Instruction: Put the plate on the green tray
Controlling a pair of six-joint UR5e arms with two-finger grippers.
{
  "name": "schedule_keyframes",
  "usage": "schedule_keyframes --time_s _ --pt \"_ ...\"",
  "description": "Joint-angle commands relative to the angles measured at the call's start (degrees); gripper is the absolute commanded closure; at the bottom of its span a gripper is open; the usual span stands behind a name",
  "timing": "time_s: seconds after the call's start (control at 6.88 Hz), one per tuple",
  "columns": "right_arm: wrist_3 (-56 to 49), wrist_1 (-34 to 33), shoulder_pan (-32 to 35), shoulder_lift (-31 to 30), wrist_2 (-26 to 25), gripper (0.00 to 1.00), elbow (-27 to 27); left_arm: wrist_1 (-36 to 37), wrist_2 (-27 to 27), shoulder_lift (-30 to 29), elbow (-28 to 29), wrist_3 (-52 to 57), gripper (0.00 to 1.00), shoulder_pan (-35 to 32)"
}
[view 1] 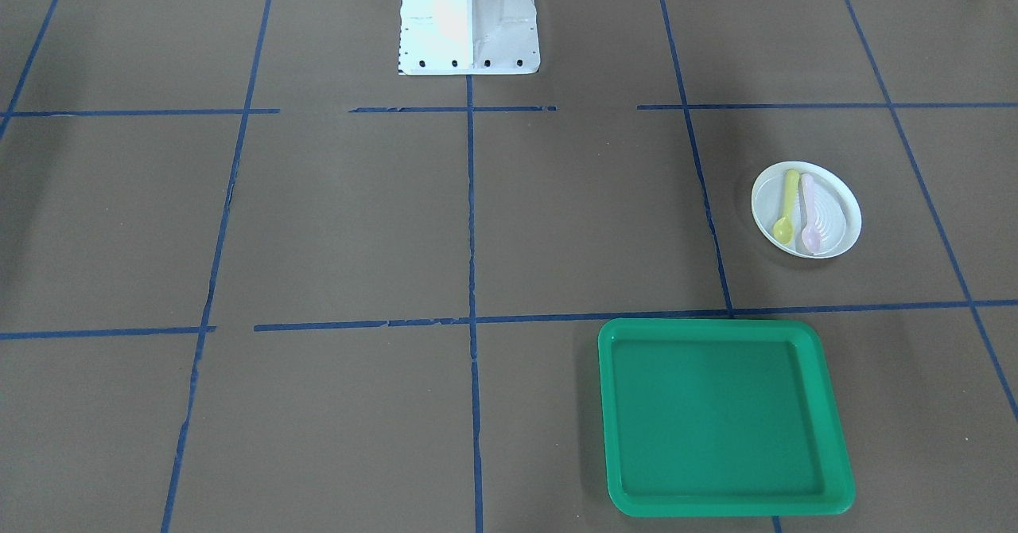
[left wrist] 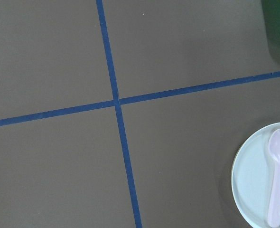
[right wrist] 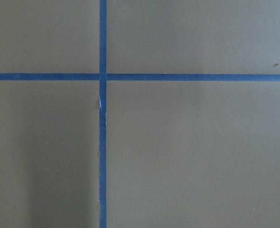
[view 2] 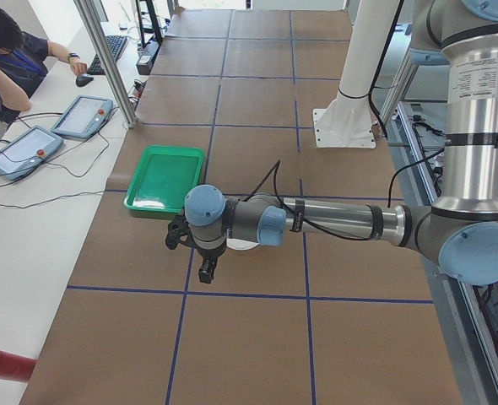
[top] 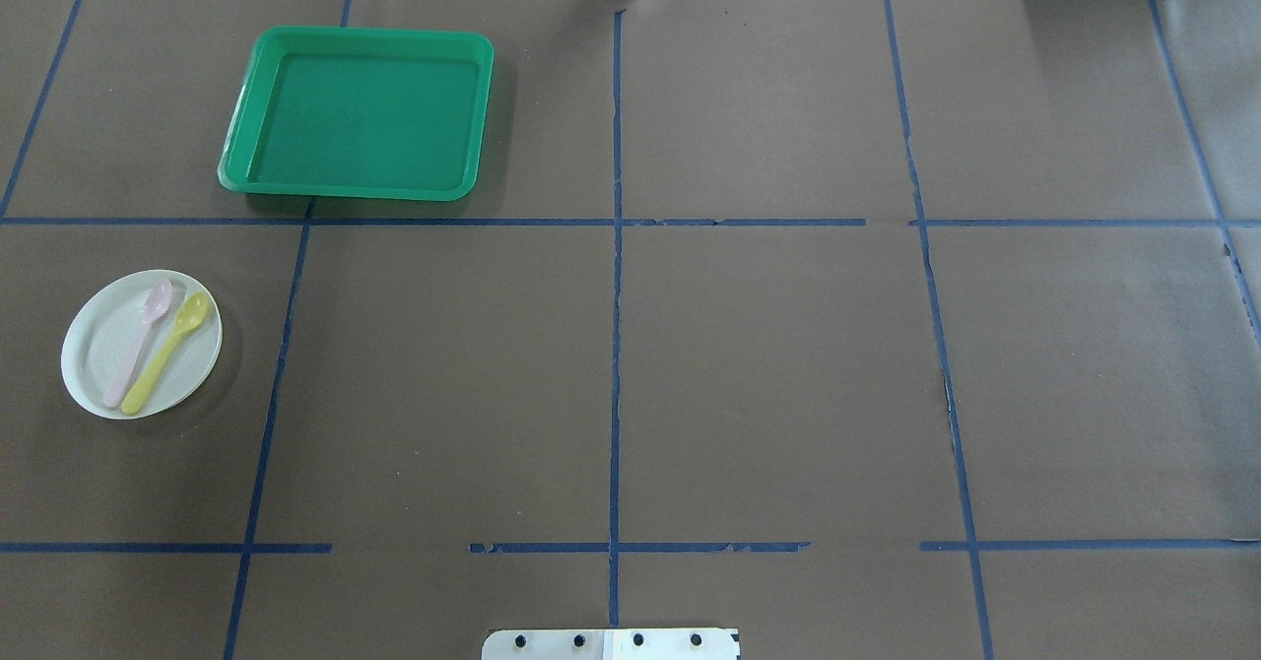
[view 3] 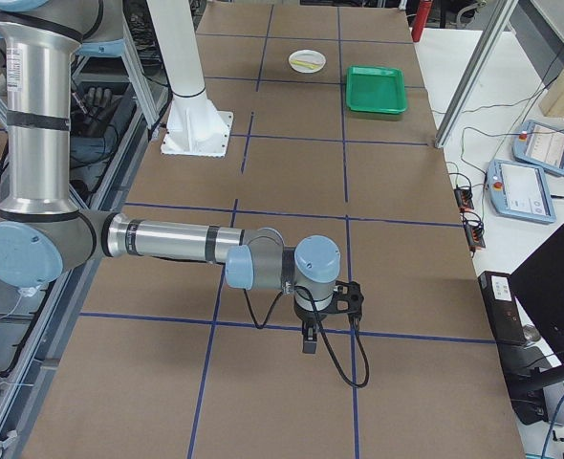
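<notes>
The small white plate (top: 91,350) lies on the table's left side, with a pink spoon (top: 138,345) and a yellow spoon (top: 167,353) on it. It also shows in the front view (view 1: 841,213) and at the lower right edge of the left wrist view (left wrist: 251,180). The green tray (top: 365,118) sits empty beyond it, also in the front view (view 1: 716,414). My left gripper (view 2: 207,272) hangs above the table to the left of the plate; my right gripper (view 3: 308,342) hangs far on the right side. I cannot tell whether either is open or shut.
The white robot base (view 1: 469,20) stands at the table's near-middle edge. Blue tape lines grid the brown table. An operator (view 2: 4,59) sits by pendant tablets (view 2: 82,116) beyond the table's far edge. A metal post (view 2: 105,59) stands near the tray.
</notes>
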Motion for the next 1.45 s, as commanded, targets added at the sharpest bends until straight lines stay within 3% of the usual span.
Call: schedule_keyframes --time_s 0.0,0.44,0.58,0.73,0.87,1.02,1.16,1.31 --pt "0.0 0.0 0.0 0.0 0.0 0.00 0.0 0.1 0.2 -0.1 0.0 0.0 0.00 0.2" --pt "0.0 0.0 0.0 0.0 0.0 0.00 0.0 -0.5 -0.1 -1.3 -0.4 0.0 0.00 0.4" --pt "0.0 0.0 0.0 0.0 0.0 0.00 0.0 -1.7 0.1 -3.5 0.0 0.1 0.00 3.2" --pt "0.0 0.0 0.0 0.0 0.0 0.00 0.0 -1.8 0.8 -4.6 0.7 -1.5 0.00 10.6" --pt "0.0 0.1 0.0 0.0 0.0 0.00 0.0 -6.5 1.0 -5.3 2.4 -9.9 0.00 13.7" --pt "0.0 0.0 0.0 0.0 0.0 0.00 -0.1 -18.3 1.6 -4.6 7.1 -17.8 0.00 16.5" --pt "0.0 0.0 0.0 0.0 0.0 0.00 -0.1 -30.0 8.0 -4.5 12.3 -27.3 0.00 19.8" --pt "0.0 0.0 0.0 -0.1 0.0 0.00 0.0 -38.2 10.5 -4.5 16.2 -33.0 0.00 22.4"
